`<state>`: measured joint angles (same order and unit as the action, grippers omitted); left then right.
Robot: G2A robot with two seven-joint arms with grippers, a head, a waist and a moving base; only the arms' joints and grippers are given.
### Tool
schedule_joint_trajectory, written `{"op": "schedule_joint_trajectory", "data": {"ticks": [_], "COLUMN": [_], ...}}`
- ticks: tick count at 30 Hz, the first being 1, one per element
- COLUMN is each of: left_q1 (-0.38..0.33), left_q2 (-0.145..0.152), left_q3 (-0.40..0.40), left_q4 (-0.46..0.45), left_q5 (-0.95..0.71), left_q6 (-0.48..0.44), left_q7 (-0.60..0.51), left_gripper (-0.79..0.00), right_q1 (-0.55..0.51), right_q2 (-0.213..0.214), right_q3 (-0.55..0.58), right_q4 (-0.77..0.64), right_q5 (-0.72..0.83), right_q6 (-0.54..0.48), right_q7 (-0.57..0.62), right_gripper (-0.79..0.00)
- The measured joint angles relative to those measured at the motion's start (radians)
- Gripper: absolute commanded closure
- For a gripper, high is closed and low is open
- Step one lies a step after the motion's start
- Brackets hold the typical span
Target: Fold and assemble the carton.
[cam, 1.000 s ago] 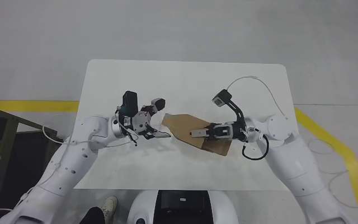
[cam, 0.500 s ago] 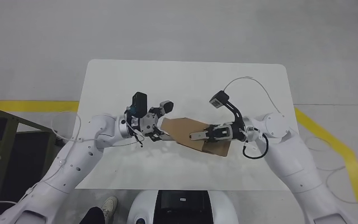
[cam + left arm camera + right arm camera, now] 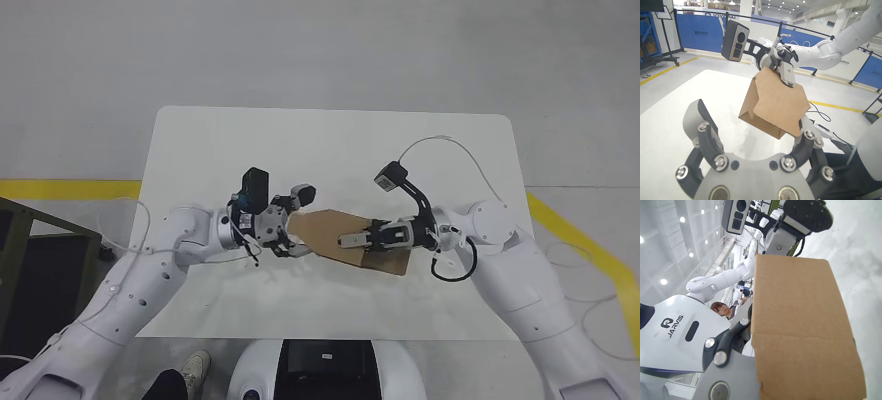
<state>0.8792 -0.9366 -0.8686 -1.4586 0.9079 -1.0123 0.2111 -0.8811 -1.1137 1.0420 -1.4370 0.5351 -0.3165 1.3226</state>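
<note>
Two fingers of the left gripper [image 3: 751, 121] are spread wide, and the near end of the carton [image 3: 772, 106] is taken in between them, one corner lying against a finger [image 3: 805, 123]. The brown carton, partly folded, is held over the middle of the white table [image 3: 200, 150]. Farther along, its upper panel is clamped by the right gripper [image 3: 786, 76], whose fingers are closed on the cardboard. Beyond the table, a yellow line [image 3: 60, 188] is seen on the grey floor.

White table [image 3: 330, 140], yellow floor tape [image 3: 70, 188], blue partition panels [image 3: 702, 41]
</note>
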Motion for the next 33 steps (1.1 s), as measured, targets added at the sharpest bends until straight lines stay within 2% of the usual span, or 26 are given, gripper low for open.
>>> {"op": "schedule_joint_trajectory", "data": {"ticks": [15,33], "left_q1": [-0.011,0.021], "left_q2": [0.004,0.017], "left_q3": [0.018,-0.082], "left_q4": [0.020,0.082], "left_q5": [-0.008,0.001], "left_q6": [0.000,0.000], "left_q7": [0.008,0.039], "left_gripper": [-0.785,-0.785], "right_q1": [-0.006,-0.004], "right_q2": [0.002,0.005], "right_q3": [0.007,-0.004], "right_q4": [-0.006,0.000], "right_q5": [0.003,0.022], "right_q6": [-0.005,-0.015], "right_q7": [0.007,0.102], "right_gripper": [0.000,0.000]}}
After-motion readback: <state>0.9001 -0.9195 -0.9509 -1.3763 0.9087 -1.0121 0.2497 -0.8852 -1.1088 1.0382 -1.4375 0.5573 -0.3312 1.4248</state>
